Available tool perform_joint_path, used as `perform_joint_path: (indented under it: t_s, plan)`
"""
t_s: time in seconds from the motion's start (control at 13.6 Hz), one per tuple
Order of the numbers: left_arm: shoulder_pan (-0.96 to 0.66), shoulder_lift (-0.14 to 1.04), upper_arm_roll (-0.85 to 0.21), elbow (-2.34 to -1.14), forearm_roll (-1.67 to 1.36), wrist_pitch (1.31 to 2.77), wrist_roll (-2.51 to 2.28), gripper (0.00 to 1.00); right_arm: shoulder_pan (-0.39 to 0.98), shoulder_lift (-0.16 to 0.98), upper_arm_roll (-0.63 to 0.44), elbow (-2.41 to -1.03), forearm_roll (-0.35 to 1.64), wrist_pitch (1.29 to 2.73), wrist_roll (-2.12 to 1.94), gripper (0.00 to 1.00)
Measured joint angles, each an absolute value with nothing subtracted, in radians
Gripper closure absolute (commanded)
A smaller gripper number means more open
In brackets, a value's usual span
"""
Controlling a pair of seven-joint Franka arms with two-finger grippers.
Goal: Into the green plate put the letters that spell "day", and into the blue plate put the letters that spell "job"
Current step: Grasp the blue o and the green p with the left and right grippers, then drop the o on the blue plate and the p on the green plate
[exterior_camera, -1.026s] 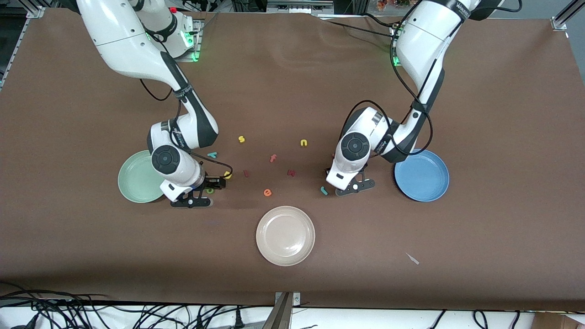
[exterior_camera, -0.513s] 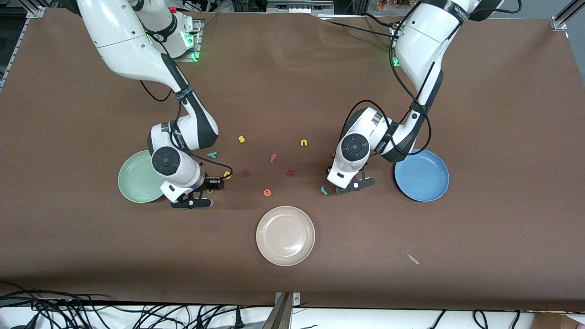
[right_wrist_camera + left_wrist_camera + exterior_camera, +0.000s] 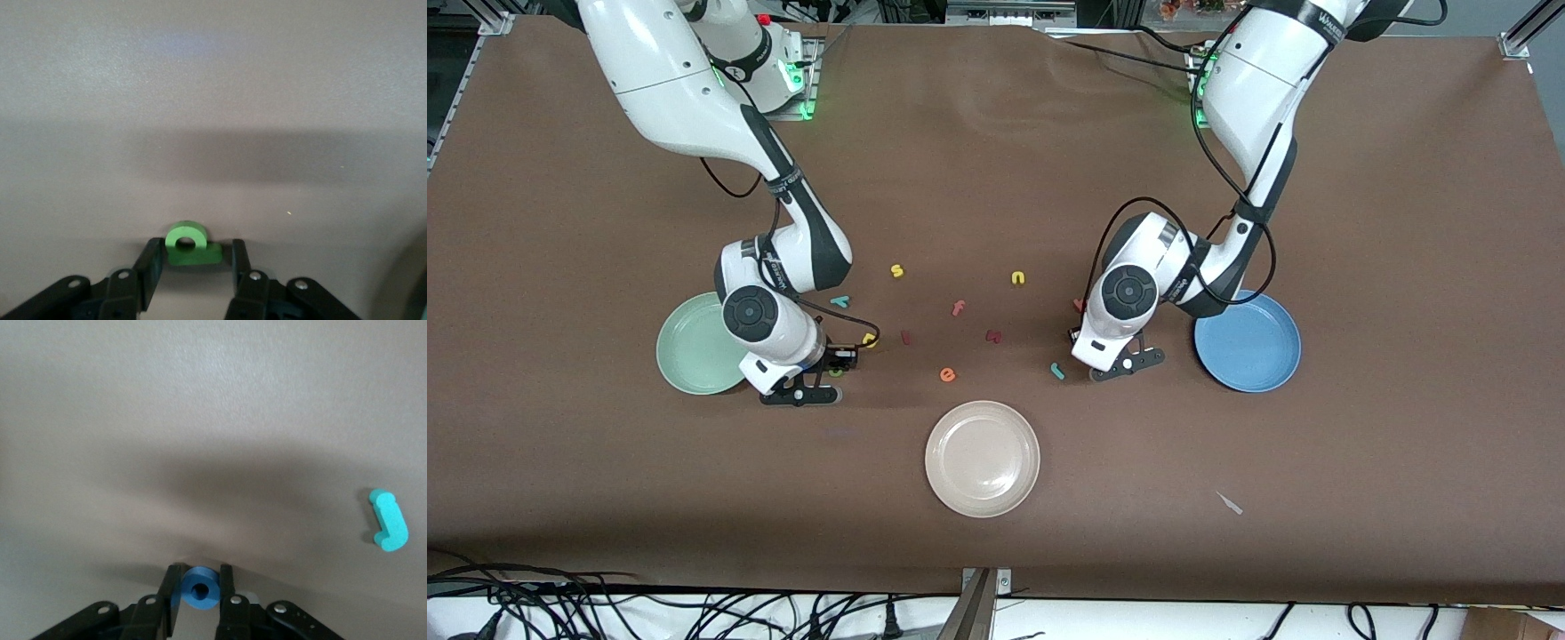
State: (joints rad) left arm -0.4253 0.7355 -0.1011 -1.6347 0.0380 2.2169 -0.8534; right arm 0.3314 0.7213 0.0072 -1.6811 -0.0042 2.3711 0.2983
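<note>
**Letters d and o between the jaws, all plates bare**

Table (image 3: 1405,222) – brown cloth, both arms reaching down onto it, neither one waiting.

Plates next. We log the green plate (image 3: 685,351) toward the right arm's end and the blue plate (image 3: 1254,347) toward the left arm's end. A cream-white plate (image 3: 983,458) sits between them, nearer the front camera. None of the three holds a letter.

Right gripper (image 3: 195,250) is down at the cloth just beside the green plate. Its jaws stand apart and straddle the dark green d (image 3: 190,245). We see a sliver of gap on one side of the letter, so it is not clamped.

Left gripper (image 3: 199,577) is down at the cloth near the blue plate, its jaws clamped on the blue o (image 3: 200,592) with a finger pressed to each side of the ring.

Loose letters, all on the cloth between the two arms:
- yellow a (image 3: 869,339), just beside the right gripper
- teal y (image 3: 840,300), farther from the front camera than the a
- teal j (image 3: 1057,371), near the left gripper
- salmon-red b (image 3: 1078,305), half hidden by the left arm
- yellow s (image 3: 897,271), yellow n (image 3: 1017,278), orange f (image 3: 959,308), orange e (image 3: 948,375), two dark red letters (image 3: 906,337) – scattered mid-table
</note>
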Motion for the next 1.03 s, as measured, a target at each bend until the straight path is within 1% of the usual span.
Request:
perform_joint_path:
  t_s: [0.07,0.22,0.37,0.66,1.03]
  plan:
    - [-0.419,0.729,-0.101,-1.630,0.038,2.218,-0.853,1.00,0.331,0.721,0.007,-1.680,-0.004,2.371,0.298,0.59]
    - [-0.400,0.698,-0.101,-1.620,0.038,2.213,-0.853,1.00,0.331,0.722,0.007,-1.678,-0.004,2.371,0.298,0.64]
    - [-0.371,0.653,-0.100,-1.616,0.038,2.178,-0.810,1.00,0.331,0.722,0.007,-1.677,-0.004,2.371,0.298,0.68]
    - [-0.271,0.607,-0.094,-1.616,0.038,2.078,-0.570,1.00,0.332,0.723,0.007,-1.672,-0.004,2.370,0.298,0.72]
    - [-0.086,0.604,-0.087,-1.626,0.038,2.060,-0.179,1.00,0.332,0.725,0.008,-1.659,-0.004,2.368,0.298,0.75]
